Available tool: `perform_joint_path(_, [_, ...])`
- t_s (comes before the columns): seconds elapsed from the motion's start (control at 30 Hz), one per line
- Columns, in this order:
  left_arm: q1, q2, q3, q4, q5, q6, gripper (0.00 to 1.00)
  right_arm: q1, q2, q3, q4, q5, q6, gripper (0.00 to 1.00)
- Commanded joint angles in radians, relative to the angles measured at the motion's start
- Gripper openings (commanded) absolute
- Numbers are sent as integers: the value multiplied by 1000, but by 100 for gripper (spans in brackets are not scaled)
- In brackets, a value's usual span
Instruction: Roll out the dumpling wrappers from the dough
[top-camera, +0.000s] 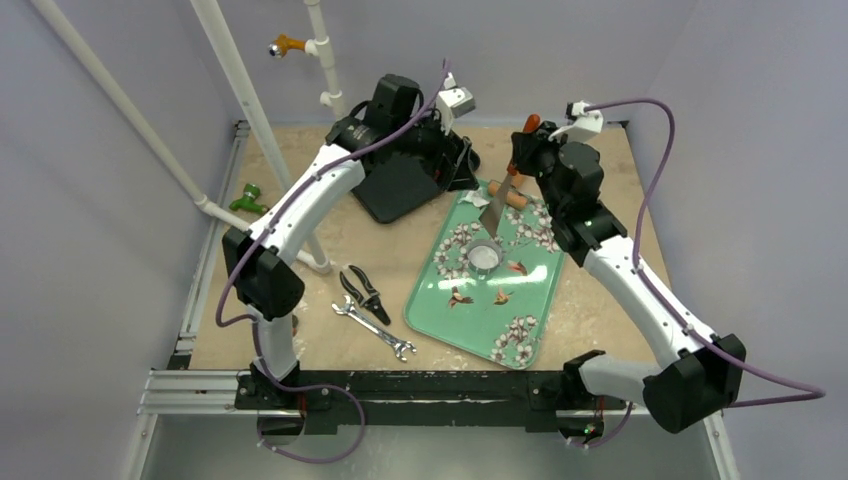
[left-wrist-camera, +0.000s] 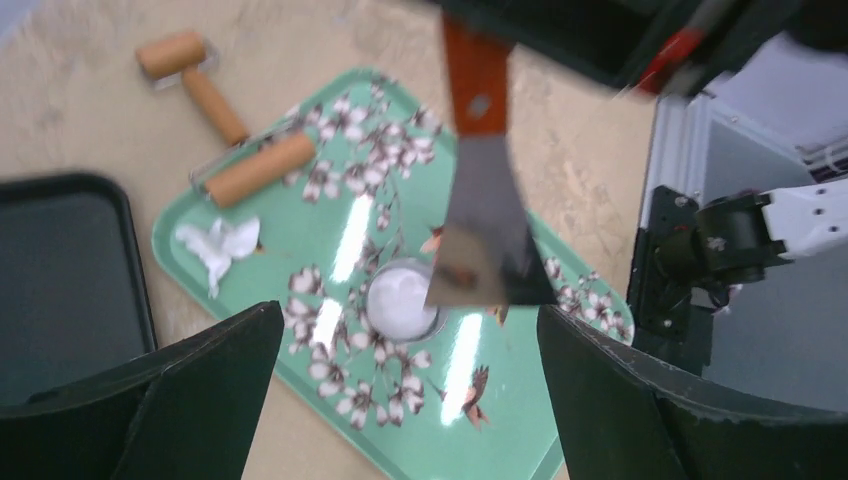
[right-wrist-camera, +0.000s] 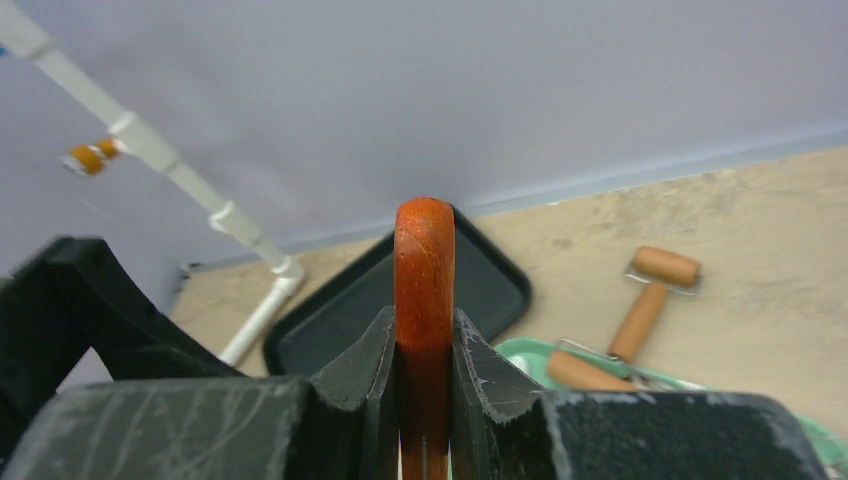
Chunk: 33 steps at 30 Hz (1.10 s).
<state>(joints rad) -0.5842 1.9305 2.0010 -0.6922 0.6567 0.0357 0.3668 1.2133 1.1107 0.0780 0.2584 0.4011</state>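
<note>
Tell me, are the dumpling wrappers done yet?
Partly. One wrapper lies cut inside the ring on the tray. The right gripper holds the scraper near it, probably to lift it. A dough scrap beside the roller is not yet rolled.

- No word, label, brand name or number can be read in any of the three views.
- The only markings are on the green tray (top-camera: 481, 318) on the bench: a printed pattern of white blossoms and small birds, which carries no lettering.
</note>
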Motion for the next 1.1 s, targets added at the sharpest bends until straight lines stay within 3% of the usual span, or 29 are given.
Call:
perform_joint_path(0.0, [-56,-52,77,48,136,20,100,113,-58,-23,151,158,151,0])
perform_joint_path(0.17, [-81,-32,81,144,125,-76,100,146,-59,-20,164,189,210,0])
perform_joint_path(0.27, [-94,-22,86,148,48,-42,100,163,-59,-27,173,175,242,0])
perform_joint_path(0.33, [-95,-16,79,155,16,0,95,166,-62,-30,170,166,268,0])
perform_joint_path(0.43, [-95,-9,81,163,-14,32,81,170,-65,-39,174,137,297,0])
perform_joint_path(0.77, [-91,8,81,196,-12,59,53,179,-46,-49,165,105,349,0])
perform_joint_path(0.83, [-91,9,81,196,-12,61,39,179,-34,-33,135,97,353,0])
perform_joint_path(0.93, [-83,10,88,187,-11,68,2,177,-29,-23,100,33,353,0])
perform_joint_path(1.0, [-75,8,91,154,-1,96,0,160,-17,24,5,-29,312,0])
perform_joint_path(1.03, [-68,7,93,130,10,120,0,145,-7,68,-74,-71,293,9])
perform_joint_path(1.07, [-62,4,95,108,18,149,0,117,7,114,-159,-122,271,27])
